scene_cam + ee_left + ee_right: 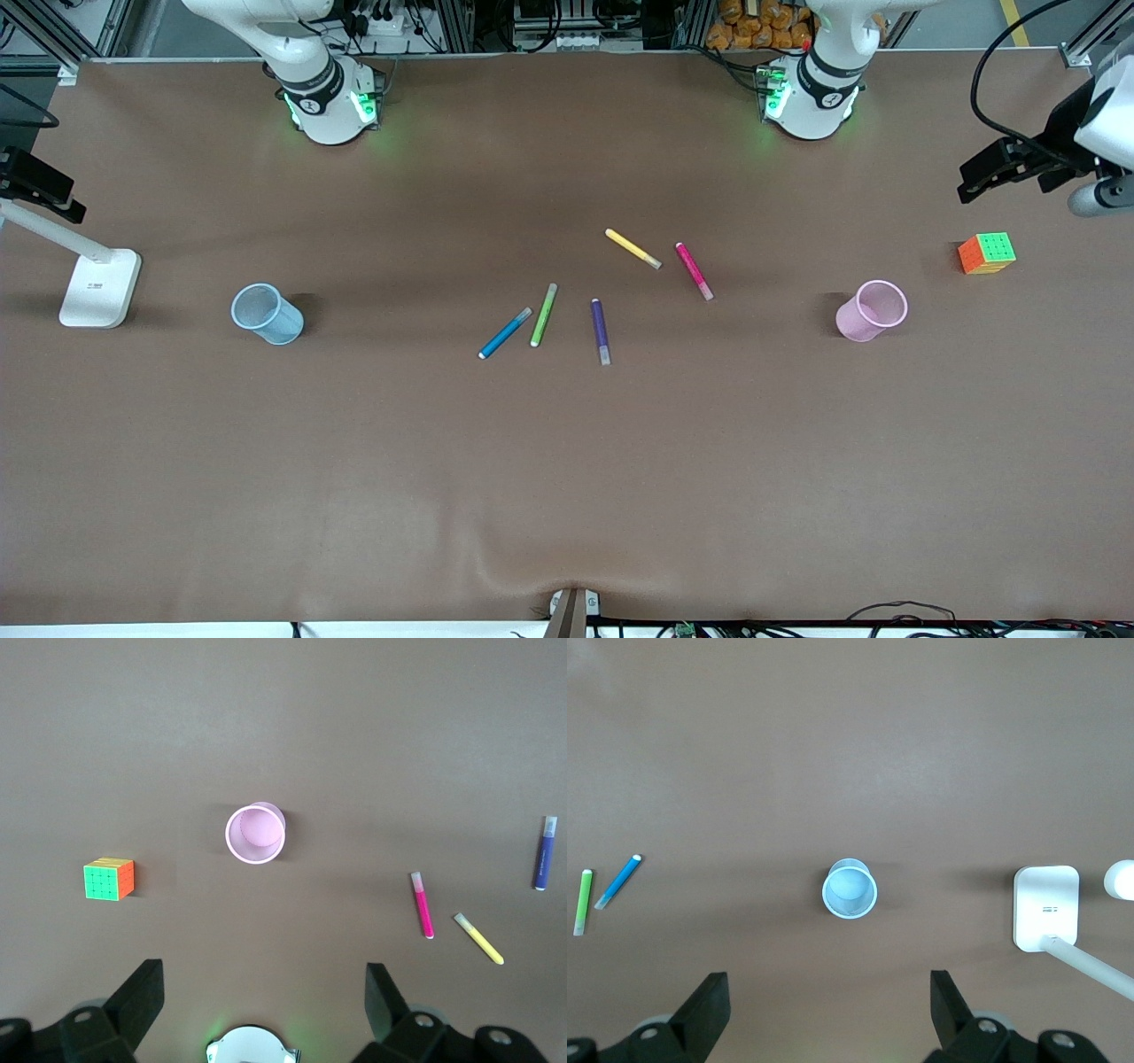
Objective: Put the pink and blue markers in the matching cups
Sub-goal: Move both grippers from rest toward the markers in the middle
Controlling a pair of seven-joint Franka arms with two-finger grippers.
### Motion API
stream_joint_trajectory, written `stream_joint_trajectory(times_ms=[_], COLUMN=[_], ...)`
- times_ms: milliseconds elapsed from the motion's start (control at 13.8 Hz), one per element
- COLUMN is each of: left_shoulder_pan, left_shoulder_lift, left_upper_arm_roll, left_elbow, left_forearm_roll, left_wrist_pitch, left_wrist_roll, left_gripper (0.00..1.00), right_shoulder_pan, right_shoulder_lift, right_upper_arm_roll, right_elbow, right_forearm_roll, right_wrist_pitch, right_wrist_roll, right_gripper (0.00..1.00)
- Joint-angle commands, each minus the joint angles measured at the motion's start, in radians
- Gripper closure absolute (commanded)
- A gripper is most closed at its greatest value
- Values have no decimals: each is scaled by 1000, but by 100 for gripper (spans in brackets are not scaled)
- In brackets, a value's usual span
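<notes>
The pink marker lies flat near the table's middle; it also shows in the left wrist view. The blue marker lies nearer the front camera, toward the right arm's end, and shows in the right wrist view. The pink cup stands upright toward the left arm's end. The blue cup stands upright toward the right arm's end. My left gripper is open and empty, high over the table by its base. My right gripper is open and empty, high up too. Both grippers show in the front view.
A yellow marker, a green marker and a dark purple marker lie among the two task markers. A colourful cube sits beside the pink cup. A white lamp base stands at the right arm's end.
</notes>
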Motion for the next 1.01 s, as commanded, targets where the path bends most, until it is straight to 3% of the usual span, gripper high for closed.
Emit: stream_joint_trajectory(times_ms=[0,580,942], left_shoulder_pan=[-2,-12,-17], left_shoulder_lift=[7,32,99], left_upper_arm_roll=[-15,-15,-22], left_elbow=[42,59,94], left_forearm_roll=[13,33,50], left_wrist_pitch=[-33,-47,-42], left_wrist_roll=[-13,-14,-14], left_gripper=[0,0,0], right_shoulder_pan=[-29,-29,-27], right_shoulder_lift=[1,27,48], right_upper_arm_roll=[21,21,21], right_elbow=[2,-4,-6], right_forearm_roll=[5,5,5], right_wrist_pitch=[-2,-5,-8], right_wrist_roll=[-15,-15,-15], right_gripper=[0,0,0])
